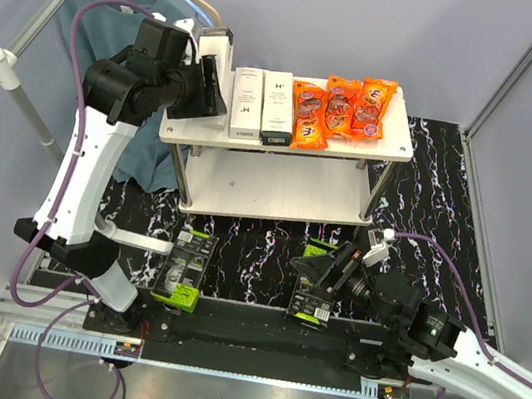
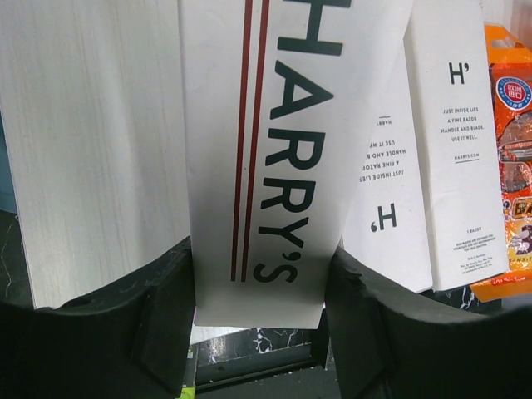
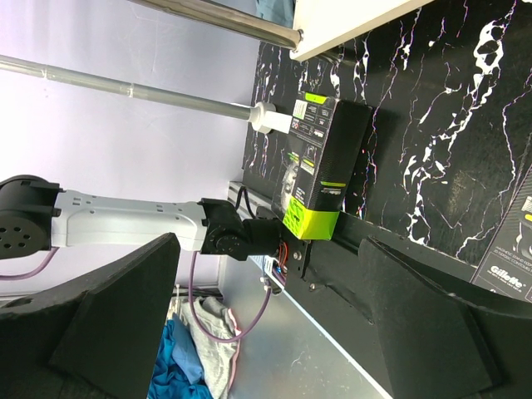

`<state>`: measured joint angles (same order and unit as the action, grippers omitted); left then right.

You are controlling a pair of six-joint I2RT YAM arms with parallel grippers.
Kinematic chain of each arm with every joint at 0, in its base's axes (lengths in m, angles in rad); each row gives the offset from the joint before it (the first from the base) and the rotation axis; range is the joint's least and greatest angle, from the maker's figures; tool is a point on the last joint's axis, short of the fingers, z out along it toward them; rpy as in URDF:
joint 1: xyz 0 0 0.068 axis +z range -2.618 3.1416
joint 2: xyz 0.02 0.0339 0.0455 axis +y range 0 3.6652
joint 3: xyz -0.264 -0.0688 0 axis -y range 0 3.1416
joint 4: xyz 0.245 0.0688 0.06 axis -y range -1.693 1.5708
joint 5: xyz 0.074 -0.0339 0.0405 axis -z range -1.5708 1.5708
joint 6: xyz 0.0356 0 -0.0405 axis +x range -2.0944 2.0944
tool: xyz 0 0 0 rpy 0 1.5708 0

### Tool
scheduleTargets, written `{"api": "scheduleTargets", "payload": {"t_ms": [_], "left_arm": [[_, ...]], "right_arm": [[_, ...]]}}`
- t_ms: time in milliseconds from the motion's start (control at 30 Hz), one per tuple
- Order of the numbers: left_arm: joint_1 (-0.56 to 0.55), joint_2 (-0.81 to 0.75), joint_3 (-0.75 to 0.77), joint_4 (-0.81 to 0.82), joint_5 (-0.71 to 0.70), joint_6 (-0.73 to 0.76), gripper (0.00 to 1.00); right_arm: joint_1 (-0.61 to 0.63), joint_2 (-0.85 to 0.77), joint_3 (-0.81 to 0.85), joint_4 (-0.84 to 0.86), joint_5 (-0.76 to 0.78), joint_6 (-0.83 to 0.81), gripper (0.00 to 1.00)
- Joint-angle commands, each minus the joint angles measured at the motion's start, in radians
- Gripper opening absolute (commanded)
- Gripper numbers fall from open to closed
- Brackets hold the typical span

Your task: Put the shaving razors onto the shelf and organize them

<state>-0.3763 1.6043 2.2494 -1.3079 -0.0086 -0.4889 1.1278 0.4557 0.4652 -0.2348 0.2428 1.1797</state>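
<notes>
The shelf [image 1: 385, 150] stands at the back middle, with two whitish boards. Two slim white razor boxes [image 1: 247, 103] [image 1: 278, 107] lie side by side on its top board. My left gripper [image 1: 206, 84] is opening around a third white "HARRY'S" box [image 2: 266, 150] over the left end of the top board [image 2: 91, 141]; its fingers [image 2: 166, 307] are on both sides. One black razor box with lime-green labels [image 1: 184, 268] lies on the dark mat at the front left. The other black box [image 1: 311, 303] lies under my right gripper [image 1: 336, 269], which is open and empty.
Three orange razor packets [image 1: 341, 108] lie on the right half of the top board. Blue cloth [image 1: 92, 20], hangers and a white pipe [image 1: 19, 95] are at the back left. The lower board [image 1: 278, 189] sits below. Grey walls enclose the sides.
</notes>
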Motion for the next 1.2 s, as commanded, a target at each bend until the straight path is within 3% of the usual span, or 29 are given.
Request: {"api": "scheduleTargets", "payload": {"t_ms": [0, 133, 967, 1167], "left_arm": [[-0.001, -0.04, -0.024, -0.024, 0.033, -0.025, 0.63], [-0.003, -0.047, -0.037, -0.022, 0.038, -0.023, 0.69], [-0.003, -0.192, -0.116, 0.168, 0.012, -0.005, 0.77], [0.0, -0.141, -0.097, 0.167, -0.051, -0.014, 0.64]], "right_arm": [[0.006, -0.002, 0.001, 0.008, -0.005, 0.011, 1.0], [0.006, -0.002, 0.003, 0.003, -0.008, 0.011, 1.0], [0.006, -0.015, -0.005, 0.0, -0.013, 0.014, 1.0], [0.006, -0.025, -0.003, -0.017, -0.014, 0.015, 1.0]]}}
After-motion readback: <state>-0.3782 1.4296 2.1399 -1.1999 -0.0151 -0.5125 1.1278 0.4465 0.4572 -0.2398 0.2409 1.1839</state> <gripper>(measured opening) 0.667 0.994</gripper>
